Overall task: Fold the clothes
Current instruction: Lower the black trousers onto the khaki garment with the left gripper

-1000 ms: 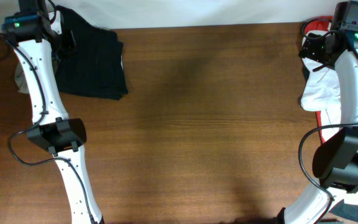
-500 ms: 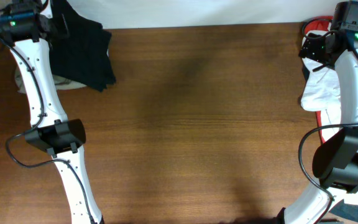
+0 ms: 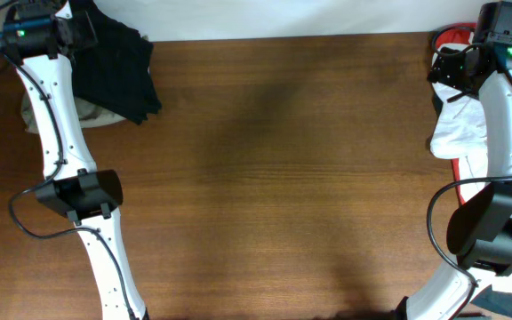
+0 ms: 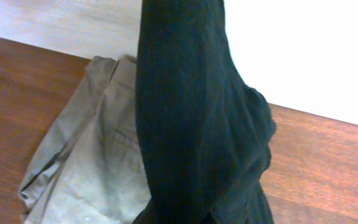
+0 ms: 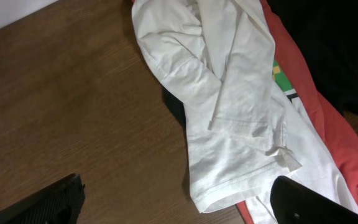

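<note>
Black garment [image 3: 118, 76] hung at far left of the table [image 3: 283, 178], over the khaki one [image 4: 86, 168].
My left gripper [image 3: 80, 28] pinched it; my right gripper [image 5: 179, 202] hovered spread above the white garment [image 5: 229, 106].

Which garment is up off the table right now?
The black garment, hanging from the left claw. The khaki one lies flat beneath it; the white one and red one lie on the table.
</note>
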`<state>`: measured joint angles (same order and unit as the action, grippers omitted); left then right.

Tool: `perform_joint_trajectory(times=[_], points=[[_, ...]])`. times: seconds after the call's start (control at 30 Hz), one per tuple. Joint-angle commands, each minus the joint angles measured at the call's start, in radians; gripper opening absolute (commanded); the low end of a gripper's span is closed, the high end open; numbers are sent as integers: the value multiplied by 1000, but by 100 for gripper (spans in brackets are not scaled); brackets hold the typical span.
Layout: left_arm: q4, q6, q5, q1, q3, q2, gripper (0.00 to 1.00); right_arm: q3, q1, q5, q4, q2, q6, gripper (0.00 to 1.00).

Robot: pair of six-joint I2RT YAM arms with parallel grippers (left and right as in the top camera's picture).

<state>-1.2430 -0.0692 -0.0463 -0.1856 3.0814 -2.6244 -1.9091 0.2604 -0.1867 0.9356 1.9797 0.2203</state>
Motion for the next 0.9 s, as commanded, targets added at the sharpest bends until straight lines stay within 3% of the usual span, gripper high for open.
perform_joint_trajectory(times=[0.0, 0.4, 0.87], points=[[17, -21, 24, 20, 10, 47, 1, -12, -5, -16, 0, -10, -2, 99], [34, -55, -29, 107, 10, 49, 1, -12, -5, -16, 0, -10, -2, 99], [105, -34, -113, 29, -4, 41, 1, -12, -5, -16, 0, -10, -2, 99]])
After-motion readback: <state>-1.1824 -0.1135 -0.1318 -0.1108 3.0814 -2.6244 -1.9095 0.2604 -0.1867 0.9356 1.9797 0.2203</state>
